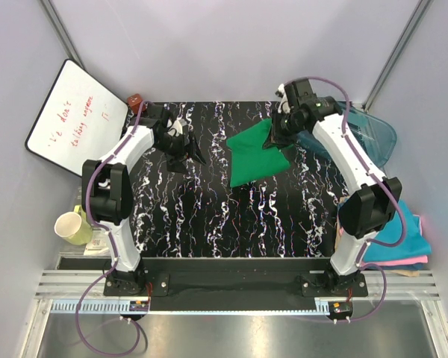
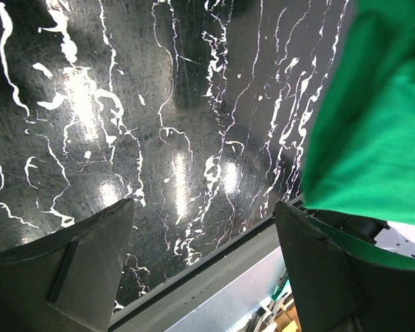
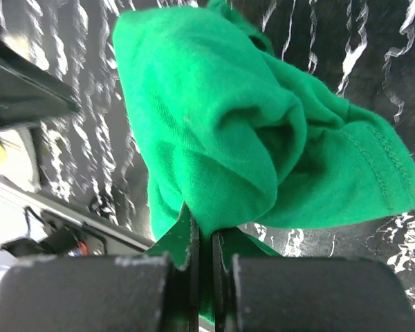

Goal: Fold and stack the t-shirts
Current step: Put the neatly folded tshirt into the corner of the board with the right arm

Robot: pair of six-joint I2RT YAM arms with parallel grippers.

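The bright green t-shirt (image 1: pixel 254 155) hangs over the black marbled table at the back centre-right. My right gripper (image 1: pixel 278 131) is shut on its far edge; in the right wrist view the jaws pinch a fold of the green t-shirt (image 3: pixel 214 131), which hangs in a rumpled bundle. My left gripper (image 1: pixel 185 146) is open and empty well above the table, left of the shirt. The left wrist view shows its fingers (image 2: pixel 62 277) spread wide, with the green t-shirt (image 2: pixel 373 124) at the right. Folded teal-blue (image 1: pixel 412 233), pink (image 1: pixel 400 261) and tan shirts are stacked at the right edge.
A clear teal plastic tub (image 1: pixel 373 134) stands at the back right behind the right arm. A whiteboard (image 1: pixel 75 119) leans at the back left beside a small red object (image 1: pixel 135 99). A yellow mug (image 1: pixel 73 227) sits off the table's left edge.
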